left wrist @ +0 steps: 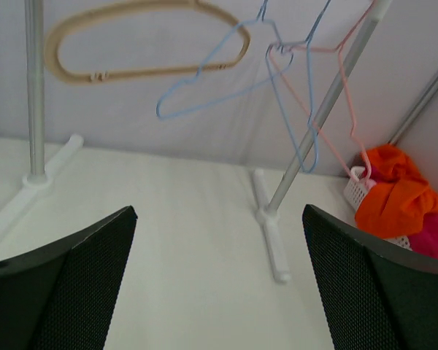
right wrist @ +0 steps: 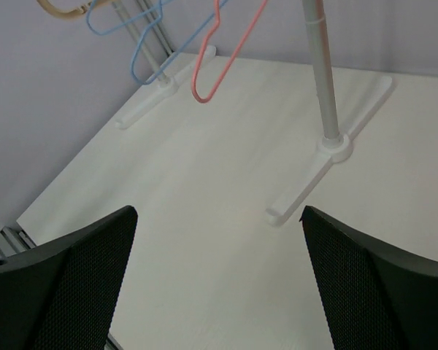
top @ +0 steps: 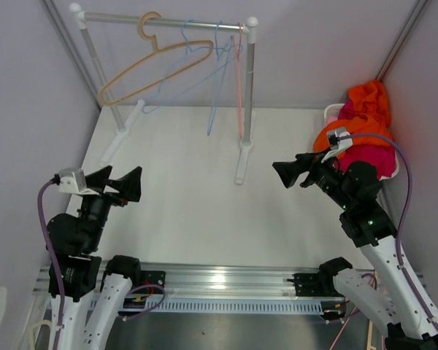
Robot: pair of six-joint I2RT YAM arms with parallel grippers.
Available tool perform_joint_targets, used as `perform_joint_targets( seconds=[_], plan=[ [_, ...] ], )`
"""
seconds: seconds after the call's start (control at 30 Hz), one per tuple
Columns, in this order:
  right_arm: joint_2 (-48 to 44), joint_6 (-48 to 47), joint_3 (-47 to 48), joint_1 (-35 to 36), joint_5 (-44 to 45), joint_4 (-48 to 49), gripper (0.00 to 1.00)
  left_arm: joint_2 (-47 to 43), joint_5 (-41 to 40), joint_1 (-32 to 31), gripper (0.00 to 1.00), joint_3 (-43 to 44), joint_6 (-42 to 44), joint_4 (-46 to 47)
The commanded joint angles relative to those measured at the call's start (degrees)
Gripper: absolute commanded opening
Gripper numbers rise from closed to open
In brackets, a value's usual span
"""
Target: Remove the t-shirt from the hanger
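Observation:
Several hangers hang bare on the rack rail [top: 164,22]: a beige one [top: 142,69], two blue wire ones [top: 182,69] and a pink one [top: 239,80]. No t-shirt hangs on any of them. An orange t-shirt [top: 369,106] and a magenta one [top: 369,157] lie heaped in a white basket [top: 334,111] at the right. My left gripper [top: 120,186] is open and empty above the table's left side. My right gripper [top: 290,173] is open and empty, left of the basket. The left wrist view shows the hangers [left wrist: 204,87] and the orange t-shirt [left wrist: 398,193].
The white rack stands at the back on two long feet, the left foot [top: 120,142] and the right foot [top: 244,164], with its right post [right wrist: 321,87] in front of my right gripper. Grey walls close in on both sides. A metal rail [top: 226,284] runs along the near edge.

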Motion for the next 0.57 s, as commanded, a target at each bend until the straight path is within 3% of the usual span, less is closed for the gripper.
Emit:
perform_joint_targets(
  seconds=[0.0,0.17,0.53],
  plan=[
    [-2.4,0.0,-2.0,0.4,2.3,2.7,0.99,-4.6,0.9,-0.3,1.00,-2.6,-1.1,-5.6],
    [-5.4,-0.4,-5.7,0.5,4.5,1.9,0.99,-8.3,1.7,-0.3,1.00,-6.7,-2.9,-6.0],
    [-8.4,-0.2,-7.0,0.4,4.6,1.4,1.00,-6.1,0.4,-0.3,1.00,-5.2,-3.4,-7.7]
  ],
)
